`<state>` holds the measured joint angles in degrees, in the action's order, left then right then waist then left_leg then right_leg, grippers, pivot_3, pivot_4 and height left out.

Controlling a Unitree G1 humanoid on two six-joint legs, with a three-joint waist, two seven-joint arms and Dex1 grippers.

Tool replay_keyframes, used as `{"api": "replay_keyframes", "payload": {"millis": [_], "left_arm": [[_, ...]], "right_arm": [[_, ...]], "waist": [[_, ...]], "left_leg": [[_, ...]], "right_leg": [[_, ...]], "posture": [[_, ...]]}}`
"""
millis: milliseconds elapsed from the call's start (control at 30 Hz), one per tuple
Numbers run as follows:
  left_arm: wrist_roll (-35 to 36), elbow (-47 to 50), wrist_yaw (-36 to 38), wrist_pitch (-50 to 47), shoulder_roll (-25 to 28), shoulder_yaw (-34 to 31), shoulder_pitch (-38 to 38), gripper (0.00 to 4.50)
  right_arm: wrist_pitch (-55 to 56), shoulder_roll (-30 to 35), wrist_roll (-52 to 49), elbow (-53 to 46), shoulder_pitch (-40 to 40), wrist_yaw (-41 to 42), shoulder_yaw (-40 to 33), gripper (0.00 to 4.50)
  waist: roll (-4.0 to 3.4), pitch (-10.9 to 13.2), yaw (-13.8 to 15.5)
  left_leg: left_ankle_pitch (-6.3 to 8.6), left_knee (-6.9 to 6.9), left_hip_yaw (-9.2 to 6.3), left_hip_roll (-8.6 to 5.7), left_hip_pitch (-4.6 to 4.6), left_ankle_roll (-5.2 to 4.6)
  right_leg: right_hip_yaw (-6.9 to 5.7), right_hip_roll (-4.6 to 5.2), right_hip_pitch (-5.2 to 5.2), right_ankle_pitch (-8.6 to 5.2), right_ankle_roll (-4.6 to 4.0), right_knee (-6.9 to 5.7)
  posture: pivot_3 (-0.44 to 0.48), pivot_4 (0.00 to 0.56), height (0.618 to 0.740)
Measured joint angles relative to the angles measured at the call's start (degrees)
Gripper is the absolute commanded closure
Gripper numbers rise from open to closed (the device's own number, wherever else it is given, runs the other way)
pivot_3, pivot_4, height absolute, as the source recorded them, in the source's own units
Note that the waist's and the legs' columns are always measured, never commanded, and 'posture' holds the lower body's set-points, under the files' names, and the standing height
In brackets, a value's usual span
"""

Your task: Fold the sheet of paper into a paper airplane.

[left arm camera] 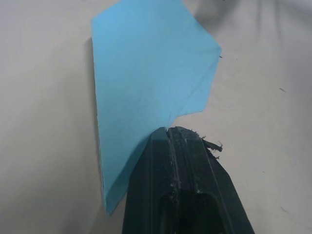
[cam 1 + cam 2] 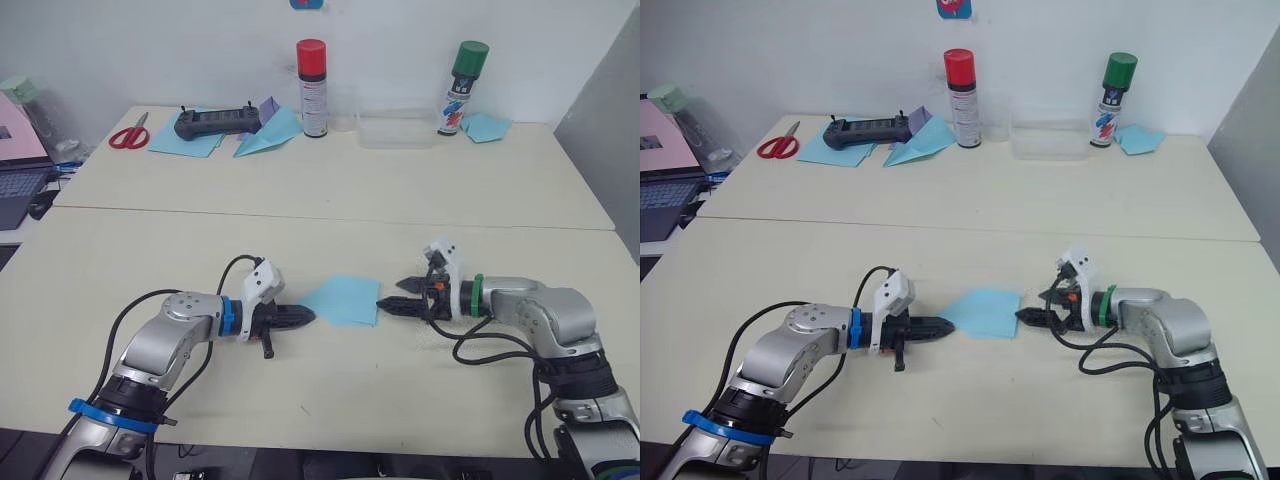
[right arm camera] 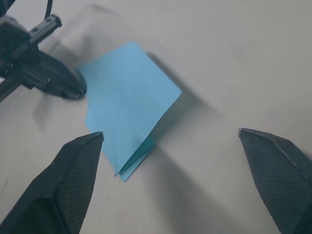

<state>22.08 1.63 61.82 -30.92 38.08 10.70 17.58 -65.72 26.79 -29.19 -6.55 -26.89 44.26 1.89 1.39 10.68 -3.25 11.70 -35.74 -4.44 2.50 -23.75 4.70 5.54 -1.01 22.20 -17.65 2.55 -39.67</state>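
The light-blue sheet of paper (image 2: 343, 300) lies partly folded on the near table, between my two grippers; its layered edge shows in the right wrist view (image 3: 129, 97). My left gripper (image 2: 308, 317) is shut, its tips pinching the sheet's left edge (image 1: 146, 73), which curves into the closed fingers (image 1: 185, 165). The same gripper (image 3: 73, 90) also shows at the paper's far corner in the right wrist view. My right gripper (image 2: 385, 303) is open just right of the sheet, fingers (image 3: 73, 170) spread wide and holding nothing.
On the far table stand a red-capped spray can (image 2: 312, 88), a green-capped can (image 2: 462, 88) and a clear box (image 2: 395, 130). A black controller (image 2: 215, 122) on blue sheets, a blue dart plane (image 2: 268, 135) and red scissors (image 2: 130, 135) lie at the back left.
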Motion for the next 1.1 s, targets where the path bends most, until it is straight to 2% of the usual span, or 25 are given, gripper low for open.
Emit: {"api": "replay_keyframes", "payload": {"millis": [300, 400, 633, 733, 867, 1100], "left_arm": [[-0.01, 0.06, 0.14, -0.39, 0.01, -0.09, 0.03, 4.5], [-0.17, 0.05, 0.12, -0.16, -0.02, -0.07, 0.04, 4.5], [1.12, -1.33, -0.14, -3.17, -1.86, -1.14, 0.92, 4.5], [1.06, -1.53, 0.15, -3.52, -1.86, -1.12, 1.19, 4.5], [1.02, -1.66, 0.32, -3.41, -1.83, -1.12, 1.2, 4.5], [0.78, -2.18, 0.85, -3.08, -1.79, -1.12, 1.43, 4.5]], "right_arm": [[-2.13, -8.44, -1.41, 3.59, -3.02, -4.28, -0.55, 0.03], [-1.44, -10.05, -1.38, 4.65, -3.58, -4.4, 0.34, 0.58], [2.39, -10.64, -0.9, 7.21, -3.51, -4.06, 3.53, 3.23], [7.47, -8.92, 1.36, 6.88, -3.3, -2.24, 7.35, 4.39], [16.16, -5.34, 5.41, 4.99, -0.87, 0.62, 11.77, 4.45], [28.24, -3.6, 12.05, 3.32, 2.31, 1.8, 15.8, 4.45]], "waist": [[-0.02, -0.01, -0.07], [-0.02, -0.01, -0.07], [-0.02, -0.01, -0.04], [-0.02, -0.01, -0.04], [-0.02, -0.01, -0.02], [-0.02, -0.01, -0.05]], "left_leg": [[0.0, 0.0, 0.0, 0.01, 0.02, 0.0], [0.0, 0.0, 0.0, 0.01, 0.01, 0.0], [0.0, 0.0, -0.01, 0.0, -0.02, 0.0], [0.0, 0.0, -0.01, 0.0, -0.02, 0.0], [0.0, 0.0, -0.01, 0.0, -0.02, 0.0], [0.0, -0.01, 0.0, 0.01, -0.01, 0.0]], "right_leg": [[0.0, -0.01, 0.02, 0.0, 0.0, -0.05], [-0.01, -0.02, 0.01, 0.0, 0.0, -0.05], [-0.01, -0.01, 0.04, 0.0, 0.01, -0.05], [-0.02, -0.01, 0.04, 0.0, 0.01, -0.04], [-0.02, -0.01, 0.05, 0.0, 0.01, -0.03], [-0.01, -0.01, 0.04, 0.0, 0.01, -0.04]], "posture": [[0.0, 0.15, 0.74], [0.0, 0.15, 0.74], [0.0, 0.15, 0.74], [0.0, 0.15, 0.74], [0.0, 0.15, 0.74], [0.0, 0.15, 0.74]]}}
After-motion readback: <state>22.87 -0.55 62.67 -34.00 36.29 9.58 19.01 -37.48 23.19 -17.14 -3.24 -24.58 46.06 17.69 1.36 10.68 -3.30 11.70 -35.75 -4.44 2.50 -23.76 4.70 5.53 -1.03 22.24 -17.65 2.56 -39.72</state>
